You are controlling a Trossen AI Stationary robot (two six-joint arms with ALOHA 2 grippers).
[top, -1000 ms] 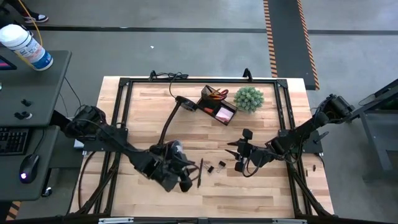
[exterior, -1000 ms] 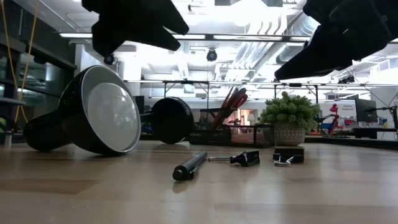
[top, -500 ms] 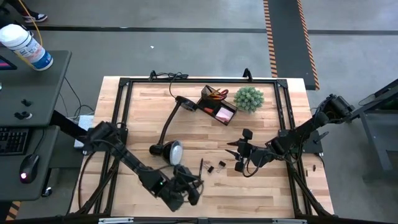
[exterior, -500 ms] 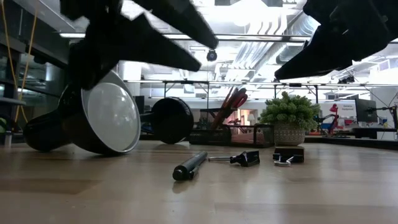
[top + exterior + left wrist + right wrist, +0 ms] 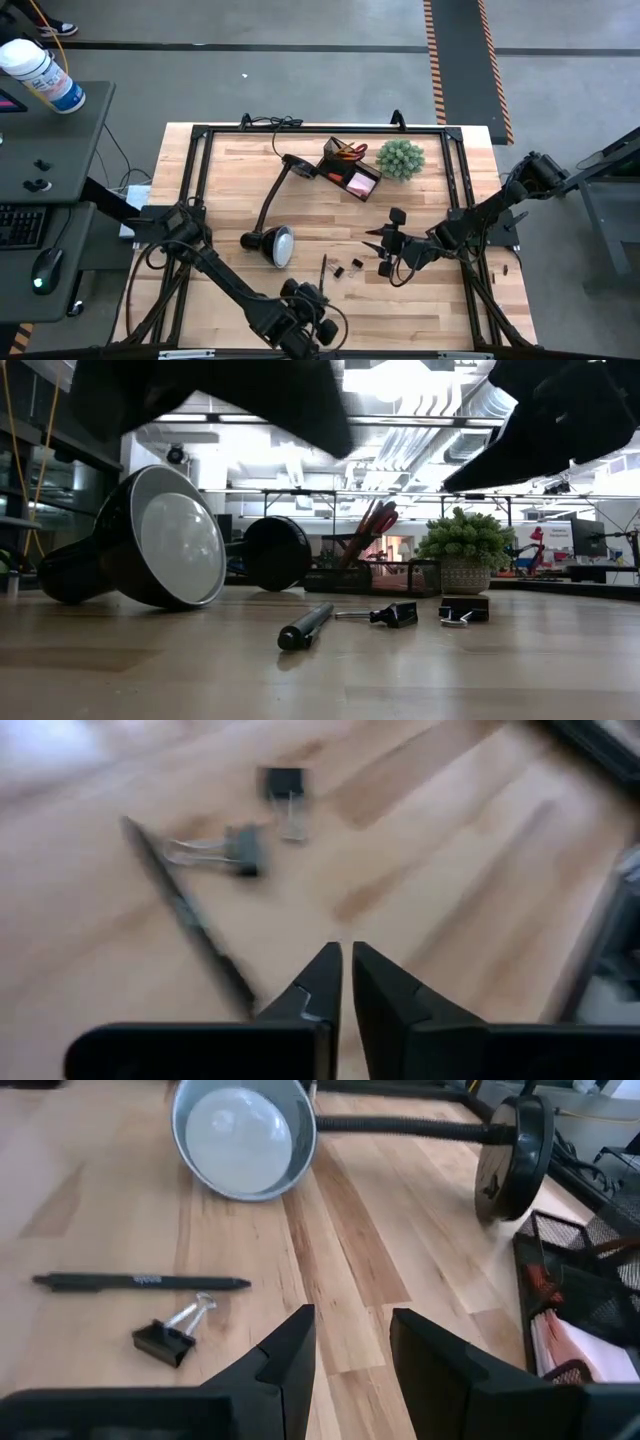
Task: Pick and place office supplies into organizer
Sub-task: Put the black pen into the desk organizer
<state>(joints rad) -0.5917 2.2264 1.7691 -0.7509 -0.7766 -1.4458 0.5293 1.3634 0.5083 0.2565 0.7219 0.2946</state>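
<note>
A black pen (image 5: 322,270) and two black binder clips (image 5: 338,270) (image 5: 356,264) lie flat on the wood table. My left gripper (image 5: 308,298) hovers at the near edge, just on the near side of the pen, shut and empty; its wrist view shows the pen (image 5: 185,915) and clips (image 5: 240,848) ahead. My right gripper (image 5: 378,240) hangs open to the right of the clips, holding nothing (image 5: 350,1330). The dark organizer (image 5: 350,172) stands far back with orange scissors, pencils and a pink pad in it.
A black desk lamp lies with its head (image 5: 275,243) left of the pen and its base (image 5: 297,165) beside the organizer. A green spiky plant (image 5: 400,158) stands right of the organizer. A black frame (image 5: 195,200) borders the table.
My left gripper has swung away from the lamp head toward the table's near edge and somewhat to the right, ending just on the near side of the pen. The pen, the clips and my right arm have stayed put.
</note>
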